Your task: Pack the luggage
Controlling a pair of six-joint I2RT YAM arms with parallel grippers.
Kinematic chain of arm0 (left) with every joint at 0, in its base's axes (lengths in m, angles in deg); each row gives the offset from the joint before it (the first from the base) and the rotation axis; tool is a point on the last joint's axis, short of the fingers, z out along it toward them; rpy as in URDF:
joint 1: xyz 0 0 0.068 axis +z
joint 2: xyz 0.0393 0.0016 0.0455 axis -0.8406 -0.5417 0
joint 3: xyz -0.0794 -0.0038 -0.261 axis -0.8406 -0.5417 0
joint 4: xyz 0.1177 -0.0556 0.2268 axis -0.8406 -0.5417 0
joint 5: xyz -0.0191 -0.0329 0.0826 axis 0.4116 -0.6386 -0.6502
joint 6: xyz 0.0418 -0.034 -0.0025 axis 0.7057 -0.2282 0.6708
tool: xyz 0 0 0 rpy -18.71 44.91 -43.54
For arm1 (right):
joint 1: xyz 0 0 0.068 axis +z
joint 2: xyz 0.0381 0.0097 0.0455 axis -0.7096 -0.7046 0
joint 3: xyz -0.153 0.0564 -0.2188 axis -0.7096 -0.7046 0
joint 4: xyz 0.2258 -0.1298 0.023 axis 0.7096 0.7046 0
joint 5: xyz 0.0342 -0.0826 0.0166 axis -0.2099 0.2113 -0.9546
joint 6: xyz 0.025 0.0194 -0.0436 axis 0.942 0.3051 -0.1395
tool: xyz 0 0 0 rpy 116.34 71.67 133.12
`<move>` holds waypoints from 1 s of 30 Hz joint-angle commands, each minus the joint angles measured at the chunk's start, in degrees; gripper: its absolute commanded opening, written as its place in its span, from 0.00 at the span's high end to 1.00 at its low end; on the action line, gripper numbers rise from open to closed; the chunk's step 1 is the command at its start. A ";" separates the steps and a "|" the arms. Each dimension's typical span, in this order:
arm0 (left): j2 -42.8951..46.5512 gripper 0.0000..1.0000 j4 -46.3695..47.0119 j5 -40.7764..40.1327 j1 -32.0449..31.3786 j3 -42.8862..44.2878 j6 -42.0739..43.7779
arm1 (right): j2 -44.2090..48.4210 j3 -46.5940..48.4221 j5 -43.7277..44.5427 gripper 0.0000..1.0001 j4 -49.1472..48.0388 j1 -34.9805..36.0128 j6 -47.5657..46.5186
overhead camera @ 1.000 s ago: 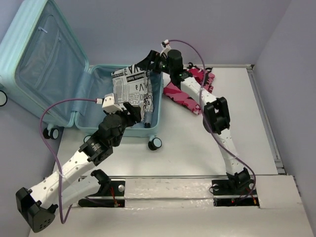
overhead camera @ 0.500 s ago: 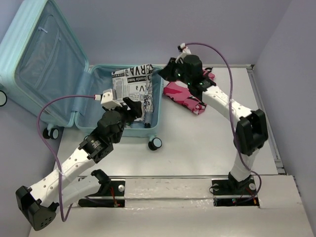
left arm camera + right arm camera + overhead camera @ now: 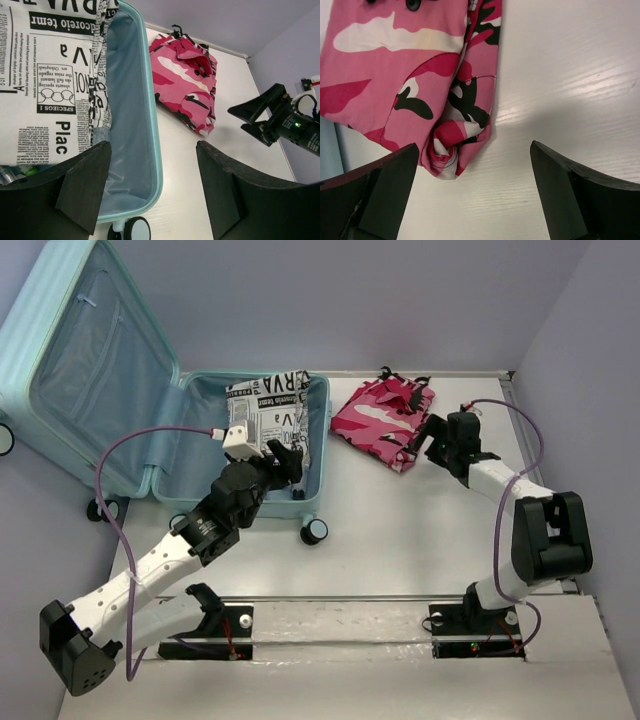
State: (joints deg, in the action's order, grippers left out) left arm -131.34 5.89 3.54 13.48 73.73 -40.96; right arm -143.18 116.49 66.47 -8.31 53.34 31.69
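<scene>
The pale aqua-blue luggage (image 3: 190, 445) lies open at the left, its lid (image 3: 90, 370) leaning back. A newspaper-print garment (image 3: 262, 410) lies in its tray, also in the left wrist view (image 3: 45, 80). A folded pink camouflage garment (image 3: 380, 420) lies on the table to the right of the luggage (image 3: 142, 150); it shows in both wrist views (image 3: 185, 80) (image 3: 405, 85). My left gripper (image 3: 283, 460) is open and empty above the tray's right rim. My right gripper (image 3: 428, 437) is open and empty, just right of the pink garment's near corner.
A caster wheel (image 3: 314, 531) juts from the luggage's near right corner. A grey-blue tube-like thing with a black end lies in the tray under my left gripper. The white table (image 3: 400, 530) ends at a raised rim on the right; purple walls stand behind and at the sides.
My right arm has swung from the luggage's far rim out to the right and dropped low beside the pink garment. My left gripper has shifted a little to the right over the tray.
</scene>
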 commanded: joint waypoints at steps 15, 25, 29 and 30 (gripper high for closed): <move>-7.02 0.19 5.84 0.39 -7.43 2.23 2.00 | -20.09 6.35 -16.09 0.41 -10.77 -0.41 8.04; -15.71 0.17 6.54 2.58 -10.59 7.50 3.93 | 1.32 -16.56 -10.99 0.93 -12.09 -10.94 6.91; -19.41 0.16 6.45 2.50 -12.61 10.31 4.64 | 15.27 -26.84 -11.61 0.66 -12.01 -18.49 8.05; -20.37 0.16 6.63 2.58 -12.96 10.50 4.47 | 17.41 -27.74 -12.05 0.24 -10.96 -18.51 7.79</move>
State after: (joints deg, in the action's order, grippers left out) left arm -150.03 9.41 5.88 2.04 80.76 -38.17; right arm -135.86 94.50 53.61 -19.46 38.67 39.39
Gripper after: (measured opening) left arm 0.837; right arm 0.297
